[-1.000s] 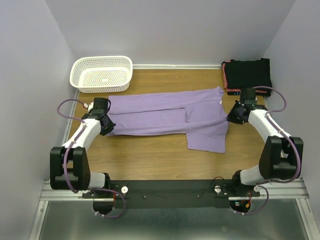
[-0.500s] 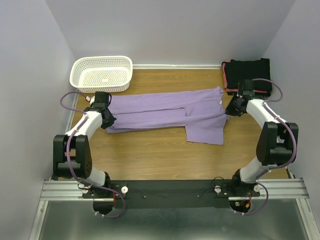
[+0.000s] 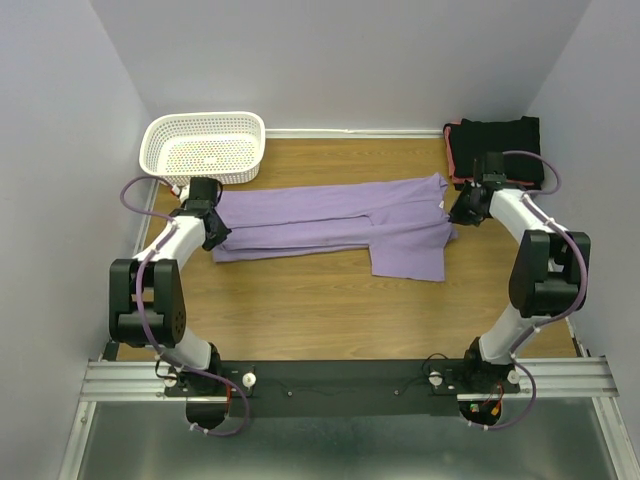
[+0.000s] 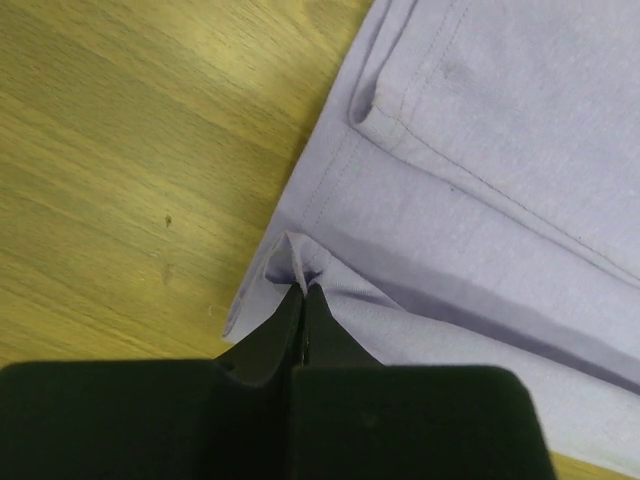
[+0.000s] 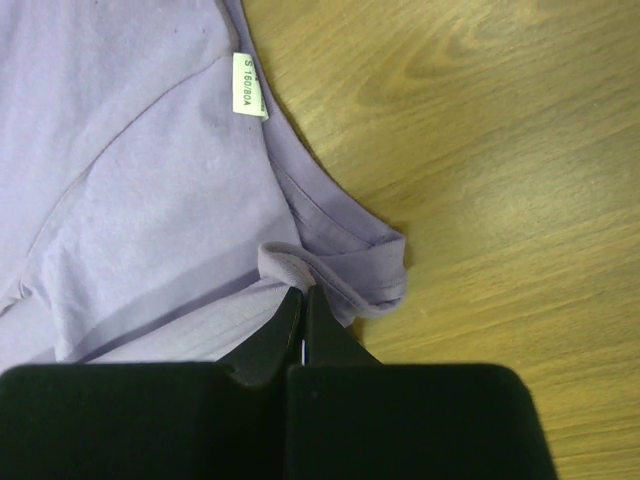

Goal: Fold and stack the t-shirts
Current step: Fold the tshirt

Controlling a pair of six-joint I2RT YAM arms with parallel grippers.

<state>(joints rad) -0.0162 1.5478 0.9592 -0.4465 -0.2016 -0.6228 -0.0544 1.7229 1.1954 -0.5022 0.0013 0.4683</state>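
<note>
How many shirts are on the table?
2 at least: a purple shirt across the middle, and a folded black pile with a red edge in the far right corner, which may hold several.

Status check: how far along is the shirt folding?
Done: the black shirts sit folded and stacked in the far right corner. In hand: the lavender shirt lies stretched out, partly folded lengthwise, with the left end effector and right end effector each shut on one end. Left: finish folding it, then likely place it on that stack.
</note>
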